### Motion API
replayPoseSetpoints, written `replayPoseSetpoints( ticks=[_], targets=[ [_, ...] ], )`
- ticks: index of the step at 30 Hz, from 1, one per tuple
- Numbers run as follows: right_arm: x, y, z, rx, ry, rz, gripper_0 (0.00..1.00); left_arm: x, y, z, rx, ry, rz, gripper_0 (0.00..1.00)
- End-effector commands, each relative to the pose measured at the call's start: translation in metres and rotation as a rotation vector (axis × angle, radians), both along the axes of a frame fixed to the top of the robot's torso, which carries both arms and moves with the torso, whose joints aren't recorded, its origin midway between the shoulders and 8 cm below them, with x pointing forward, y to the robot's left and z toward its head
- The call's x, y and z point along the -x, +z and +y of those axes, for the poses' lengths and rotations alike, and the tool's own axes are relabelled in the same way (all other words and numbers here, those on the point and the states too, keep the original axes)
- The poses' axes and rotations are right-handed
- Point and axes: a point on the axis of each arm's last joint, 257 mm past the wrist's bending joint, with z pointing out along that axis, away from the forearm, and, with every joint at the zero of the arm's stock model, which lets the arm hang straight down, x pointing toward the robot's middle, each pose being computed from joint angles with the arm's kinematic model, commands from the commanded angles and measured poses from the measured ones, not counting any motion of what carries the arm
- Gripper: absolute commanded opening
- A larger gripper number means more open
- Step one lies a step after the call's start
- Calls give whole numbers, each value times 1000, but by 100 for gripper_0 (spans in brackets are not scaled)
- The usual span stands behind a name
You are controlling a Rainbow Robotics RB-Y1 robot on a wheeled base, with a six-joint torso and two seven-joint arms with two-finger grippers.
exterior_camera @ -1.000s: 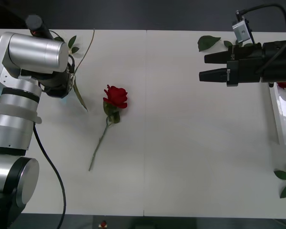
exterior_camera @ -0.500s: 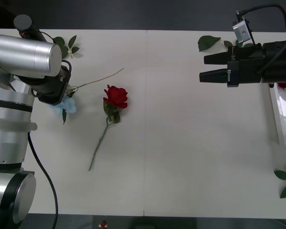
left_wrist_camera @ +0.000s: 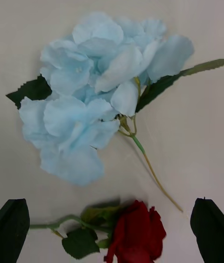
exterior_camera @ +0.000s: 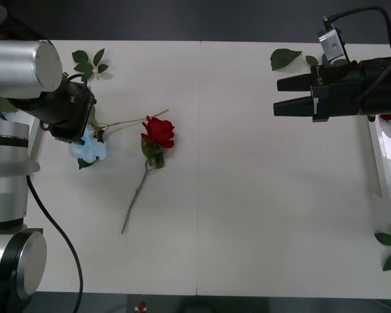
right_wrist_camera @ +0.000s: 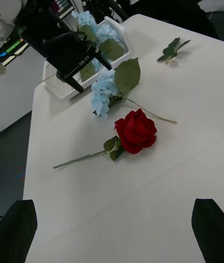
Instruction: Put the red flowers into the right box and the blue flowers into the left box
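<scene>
Sorting partly done: one blue and one red flower lie loose on the worktop.

The worktop (exterior_camera: 247, 195) carries the leftovers; the left box (right_wrist_camera: 65, 88), seen in the right wrist view, already holds blue flowers (right_wrist_camera: 100, 32), and the right box (exterior_camera: 386, 156) at the worktop's right edge shows a sliver of red at its near corner, probably a rose. The left hand (exterior_camera: 85, 124) hangs released above a loose blue flower (exterior_camera: 90, 149) lying on the worktop, fingers (left_wrist_camera: 14, 225) spread and grasping nothing. The right hand (exterior_camera: 287, 94) hovers released and empty, well apart from the red flower (exterior_camera: 158, 132), which lies just beside the blue one. By my reading, both loose stems remain to be boxed.
</scene>
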Motion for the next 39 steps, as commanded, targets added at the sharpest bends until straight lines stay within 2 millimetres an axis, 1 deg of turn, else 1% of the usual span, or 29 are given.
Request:
replayPoseSetpoints(
  ticks=[1,2,3,4,6,8,10,11,12,13,15,18,23,25,28,30,31,35,37,39],
  targets=[
    [-3,17,-6,5,-6,-21,96,-21,49,1,10,26,-101,100],
    [-2,17,-6,3,-6,-20,96,-22,50,3,18,38,-107,100],
    [-3,17,-7,3,-9,-20,96,-30,55,4,44,79,-136,100],
    [-3,16,-7,5,-8,-20,96,-34,57,2,58,94,-150,100],
    [-3,16,-7,4,-9,-21,96,-51,62,-2,104,153,-185,100],
    [-4,17,-7,4,-12,-22,96,-62,59,-1,116,195,-192,100],
    [-4,17,-7,4,-12,-22,96,-71,50,4,103,228,-195,100],
    [-4,17,-7,4,-12,-22,96,-77,40,8,86,244,-199,100],
    [-4,17,-7,4,-12,-22,96,-80,34,9,78,247,-198,100],
    [-4,16,-8,6,-13,-23,96,-81,29,10,72,251,-198,100],
    [-4,17,-10,11,-15,-23,97,-85,13,14,49,263,-189,100],
    [-3,16,-13,21,-12,-22,97,-88,-4,18,34,269,-180,100],
    [-4,13,-17,40,-19,-26,96,-90,-26,17,11,268,-166,100],
    [-4,14,-20,42,-21,-26,96,-89,-29,8,15,259,-161,100],
    [-4,14,-21,45,-23,-27,96,-88,-19,-2,29,254,-154,100],
    [-4,14,-21,45,-23,-27,96,-85,-9,-7,30,248,-139,100],
    [-4,14,-21,45,-23,-27,97,-84,0,-11,35,242,-137,100],
    [-4,14,-22,46,-24,-27,96,-80,26,-17,59,241,-132,100],
    [-5,14,-22,46,-25,-28,96,-77,35,-20,66,237,-127,100],
    [-5,14,-22,47,-26,-28,97,-74,42,-18,72,240,-116,100]
  ],
)
